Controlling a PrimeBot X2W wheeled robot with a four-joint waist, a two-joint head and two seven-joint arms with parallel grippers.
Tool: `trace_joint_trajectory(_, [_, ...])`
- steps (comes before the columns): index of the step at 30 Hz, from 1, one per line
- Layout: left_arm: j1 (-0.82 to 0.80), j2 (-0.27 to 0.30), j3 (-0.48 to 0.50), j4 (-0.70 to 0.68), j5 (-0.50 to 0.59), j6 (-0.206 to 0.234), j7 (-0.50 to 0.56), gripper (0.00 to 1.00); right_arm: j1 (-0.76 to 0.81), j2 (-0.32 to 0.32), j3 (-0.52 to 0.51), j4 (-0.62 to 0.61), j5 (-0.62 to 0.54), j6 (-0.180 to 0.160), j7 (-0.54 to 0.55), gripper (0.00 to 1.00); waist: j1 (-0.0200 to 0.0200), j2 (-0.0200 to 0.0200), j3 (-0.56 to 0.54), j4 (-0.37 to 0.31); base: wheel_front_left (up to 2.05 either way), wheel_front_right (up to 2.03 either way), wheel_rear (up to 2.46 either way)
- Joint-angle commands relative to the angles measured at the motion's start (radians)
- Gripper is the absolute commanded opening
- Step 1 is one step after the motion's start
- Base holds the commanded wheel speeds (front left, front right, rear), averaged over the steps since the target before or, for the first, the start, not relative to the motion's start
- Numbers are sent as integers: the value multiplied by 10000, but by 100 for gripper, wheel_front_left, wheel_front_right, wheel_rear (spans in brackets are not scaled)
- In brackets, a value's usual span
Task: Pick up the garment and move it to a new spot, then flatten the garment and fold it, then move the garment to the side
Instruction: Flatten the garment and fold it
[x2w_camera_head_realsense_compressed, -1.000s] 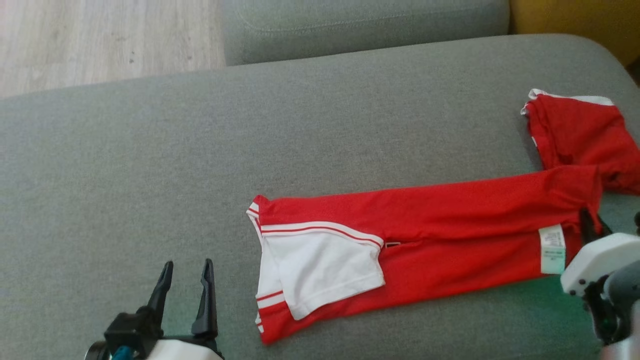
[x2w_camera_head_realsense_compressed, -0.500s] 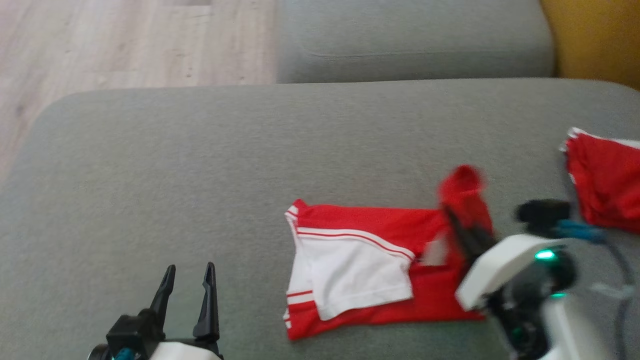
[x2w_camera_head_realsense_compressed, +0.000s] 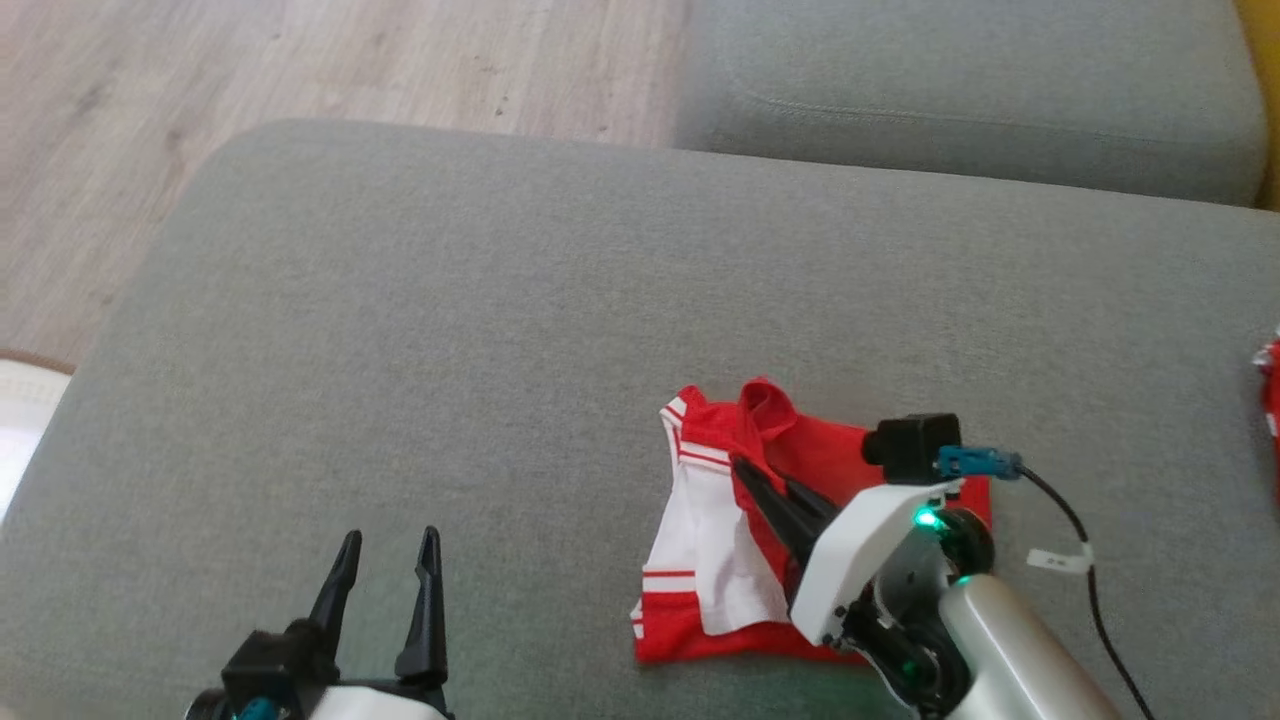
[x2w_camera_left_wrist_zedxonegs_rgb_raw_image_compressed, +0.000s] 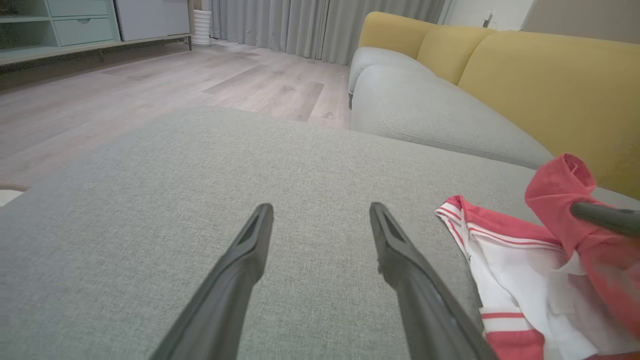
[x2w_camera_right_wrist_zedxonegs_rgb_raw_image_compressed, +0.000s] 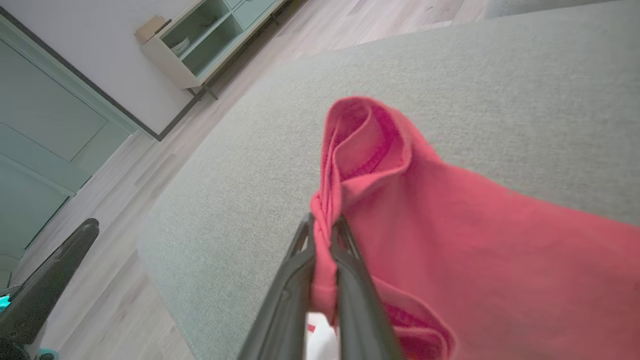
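Observation:
The red and white garment (x2w_camera_head_realsense_compressed: 710, 540) lies bunched on the grey cushion (x2w_camera_head_realsense_compressed: 450, 330), right of centre. My right gripper (x2w_camera_head_realsense_compressed: 745, 468) is shut on a red edge of the garment, holding that end lifted and doubled over the white panel. From the right wrist, the two fingers pinch a fold of the red fabric (x2w_camera_right_wrist_zedxonegs_rgb_raw_image_compressed: 450, 225) at the right gripper (x2w_camera_right_wrist_zedxonegs_rgb_raw_image_compressed: 322, 235). My left gripper (x2w_camera_head_realsense_compressed: 390, 550) stands open over bare cushion, to the left of the garment and apart from it. In the left wrist view the left gripper (x2w_camera_left_wrist_zedxonegs_rgb_raw_image_compressed: 320, 212) is open, the garment (x2w_camera_left_wrist_zedxonegs_rgb_raw_image_compressed: 520, 270) to its right.
Wood floor (x2w_camera_head_realsense_compressed: 300, 60) borders the cushion at the far left. A second grey seat (x2w_camera_head_realsense_compressed: 960, 100) lies at the back right, with a yellow backrest (x2w_camera_left_wrist_zedxonegs_rgb_raw_image_compressed: 550, 75) behind it. Another piece of red cloth (x2w_camera_head_realsense_compressed: 1270, 390) shows at the right edge. A cable (x2w_camera_head_realsense_compressed: 1060, 520) trails from my right wrist.
My right gripper has carried the garment's right end leftward over the rest, shortening it from a long strip to a compact bundle. The head view has also shifted. The left gripper has moved a little, too.

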Motion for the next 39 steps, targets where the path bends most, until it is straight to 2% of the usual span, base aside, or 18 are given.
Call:
trace_joint_trajectory(1, [-521, 85, 311, -262, 57, -20, -41, 100, -664, 2, 363, -33, 207, 67, -256, 0, 0, 0, 86, 145, 0, 0, 0])
trace_joint_trajectory(5, [-573, 1, 283, -178, 55, -27, -63, 100, -1098, 2, 892, 924, 724, 67, -494, 0, 0, 0, 126, 228, 0, 0, 0])
trace_joint_trajectory(6, [-582, -15, 274, -157, 53, -32, -67, 100, -1170, 2, 1038, 1053, 913, 67, -541, 25, 0, 0, 128, 227, 0, 0, 0])
trace_joint_trajectory(7, [-589, -32, 261, -136, 54, -37, -70, 100, -1253, 2, 1223, 1117, 1125, 67, -623, 91, 0, 0, 131, 220, 0, 0, 0])
trace_joint_trajectory(8, [-598, -51, 243, -113, 50, -49, -71, 100, -1320, 2, 1377, 1169, 1384, 67, -723, 100, 0, 0, 131, 207, 0, 0, 0])
trace_joint_trajectory(13, [-660, -146, 157, -41, 55, -81, -77, 100, -1775, 2, 1698, 1491, 2204, 67, -1349, 100, 0, 0, 118, 67, 0, 0, 0])
trace_joint_trajectory(16, [-682, -180, 95, -22, 83, -88, -78, 100, -2057, 2, 1556, 1715, 2014, 67, -1808, 100, 0, 0, 88, -73, 0, 0, 0])
trace_joint_trajectory(18, [-708, -203, 36, -9, 108, -106, -70, 100, -2222, 3, 1250, 1878, 1474, 67, -2183, 100, 0, 0, 54, -175, 0, 0, 0])
trace_joint_trajectory(23, [-843, -256, -107, 53, 178, -165, -17, 100, -2316, 3, -60, 2067, -724, 67, -3048, 100, 0, 0, -57, -466, 0, 0, 0])
trace_joint_trajectory(30, [-979, -346, -203, 157, 223, -136, 39, 100, -1264, 3, -1959, 1125, -3220, 67, -3523, 100, 0, 0, -380, -890, 0, 0, 0])
trace_joint_trajectory(35, [-935, -453, -129, 346, 118, -119, -14, 100, 56, 3, -2894, 27, -4006, 67, -3657, 100, 0, 0, -631, -1154, 0, 0, 0])
trace_joint_trajectory(39, [-737, -488, 23, 506, 31, -127, -118, 100, 1166, 3, -3426, -616, -3976, 67, -3747, 100, 0, 0, -803, -1292, 0, 0, 0])
